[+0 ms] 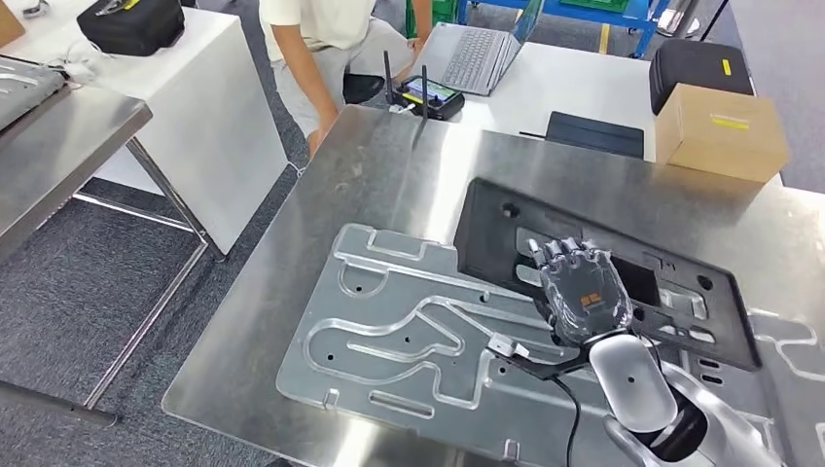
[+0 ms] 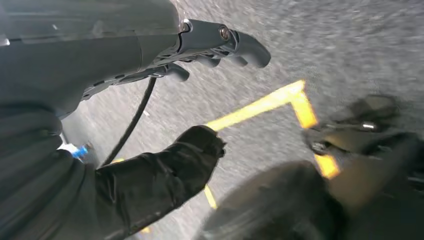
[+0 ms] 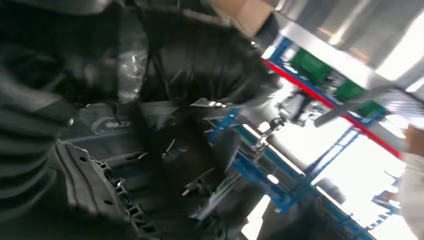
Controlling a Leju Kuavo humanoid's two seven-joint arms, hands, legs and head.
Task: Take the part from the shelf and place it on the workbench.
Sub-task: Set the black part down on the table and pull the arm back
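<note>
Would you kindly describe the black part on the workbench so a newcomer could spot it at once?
Start at the steel workbench in the head view. On its right half, the right hand is over a flat black panel lying over the silver plates. It is the only dark, matte piece there, with rectangular cut-outs and corner holes; its neighbours are shiny, grooved metal.

Black part point(image 1: 603, 268) on workbench point(image 1: 389, 185), overlapping metal plate point(image 1: 389, 341); cardboard box point(image 1: 720, 131) behind.

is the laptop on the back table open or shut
Open. In the head view the laptop on the white table shows its keyboard facing up, with the screen raised behind it.
</note>
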